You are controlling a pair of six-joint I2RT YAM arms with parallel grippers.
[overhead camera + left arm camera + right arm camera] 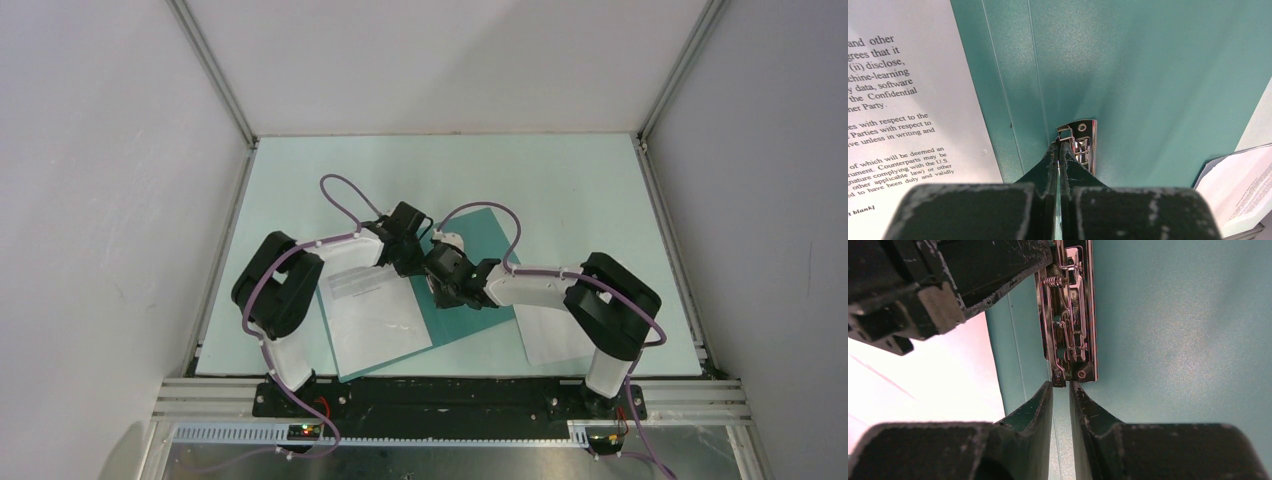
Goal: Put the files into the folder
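Legibly on the paper sheet [908, 100]: "Confidential", "Parties with respect to"

Overhead view looks down; both wrist views closely share the clip [1084, 131].

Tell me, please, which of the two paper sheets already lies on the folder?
The left sheet, resting on the folder's left half; the other sheet lies beside the folder, under the right arm.

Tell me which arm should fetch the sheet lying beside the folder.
Right: that sheet lies on its side, near its base, while the left hand is closed at the clip.
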